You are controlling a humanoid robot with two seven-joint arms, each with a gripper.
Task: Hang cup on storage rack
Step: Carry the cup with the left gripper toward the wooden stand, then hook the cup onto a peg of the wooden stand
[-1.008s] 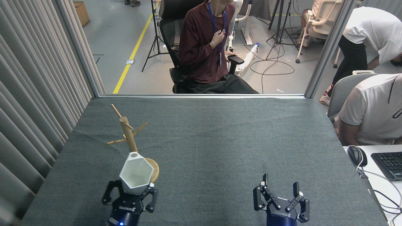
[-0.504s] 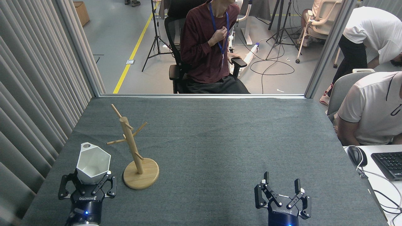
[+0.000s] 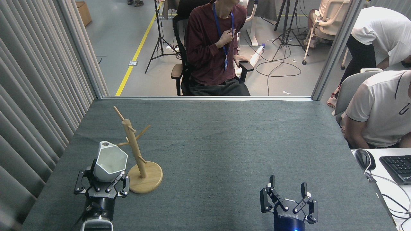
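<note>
The white faceted cup [image 3: 110,162] is held upright with its mouth toward me, its rim tab with the round hole at the top left. My left gripper [image 3: 102,179] is shut on the cup's base, at the left front of the table. The cup's upper edge overlaps the left peg of the storage rack [image 3: 135,147], a light wooden mug tree standing just right of the cup on its round disc base. My right gripper [image 3: 286,192] is open at the front right with nothing between its fingers.
The grey cloth table [image 3: 224,144] has curtains along its left side. A seated person [image 3: 215,48] is beyond the far edge. Another person [image 3: 379,109] sits at the right, by a desk with a mouse [image 3: 364,159] and keyboard [image 3: 398,168].
My left gripper has carried the cup from in front of the rack out to the left, then back right to beside the rack's left peg. The right gripper has stayed in place.
</note>
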